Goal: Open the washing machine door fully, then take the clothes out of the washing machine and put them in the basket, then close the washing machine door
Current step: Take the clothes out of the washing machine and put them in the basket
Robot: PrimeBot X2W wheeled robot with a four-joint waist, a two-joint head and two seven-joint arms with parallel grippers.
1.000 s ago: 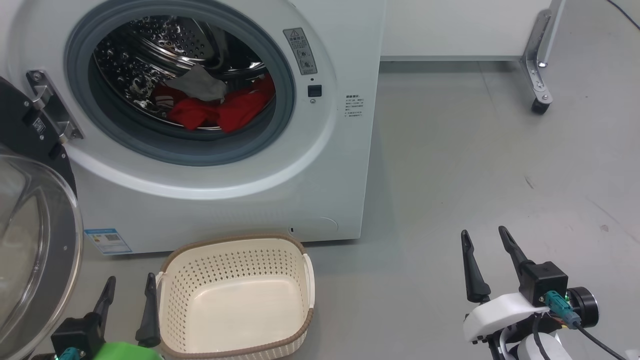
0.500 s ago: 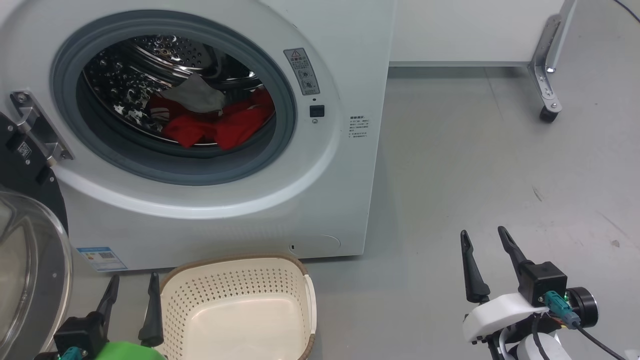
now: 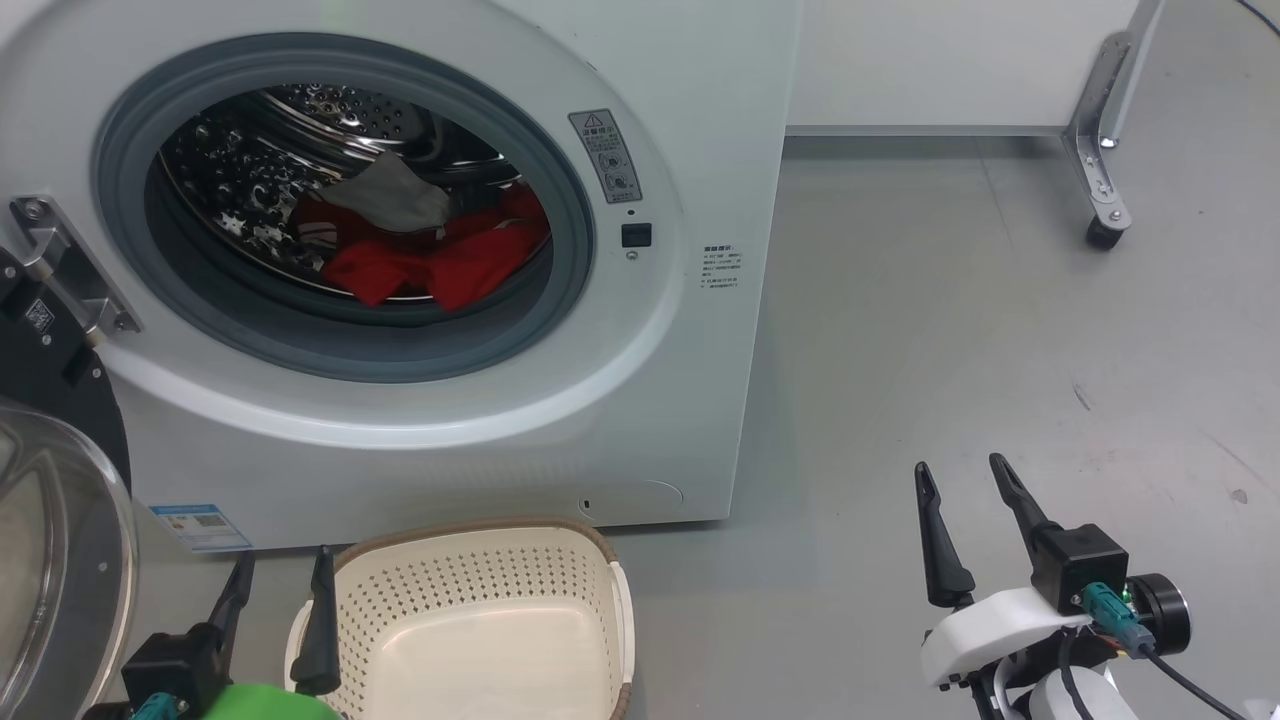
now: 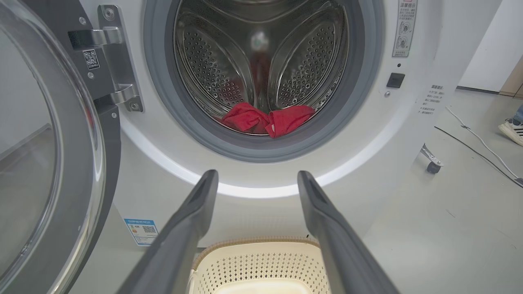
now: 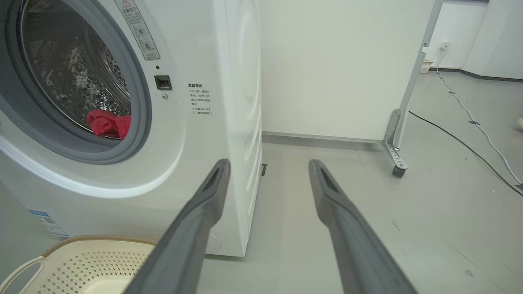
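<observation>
**Washing machine** (image 3: 690, 400): a white front-loader on the grey floor (image 3: 950, 320), with the drum mouth uncovered.

**Washing machine door** (image 3: 50, 540): swung out on its metal hinge (image 3: 70, 265) and clear of the opening. Its glass bowl bulges at the left edge of the head view.

**Clothes** (image 3: 440, 265): red fabric lies bunched at the bottom of the drum, behind the grey gasket (image 3: 575, 290). A grey-looking piece (image 3: 395, 195) rests on top of the red heap. It may be a lining turned outward, but the head view does not settle that.

**Basket** (image 3: 470, 528): cream and perforated with a brown rim. It stands on the floor just in front of the machine's lower panel, below the drum mouth.

**Left gripper** (image 3: 284, 555): low at the lower left, with its fingers spread wide and nothing between them. It sits just beside the basket's left rim, between the basket and the door. In the left wrist view the fingers point at the machine's front below the drum mouth, with the basket rim beneath them.

**Right gripper** (image 3: 959, 465): at the lower right over open floor, well apart from the machine and the basket. Its fingers are spread wide and hold nothing. The right wrist view looks along the machine's right front corner.

**Surroundings:** a caster foot (image 3: 1100, 232) of a white panel stands behind the machine. Cables (image 5: 470, 106) lie on the floor, and a person's shoe (image 4: 510, 130) shows at the right edge of the left wrist view.
</observation>
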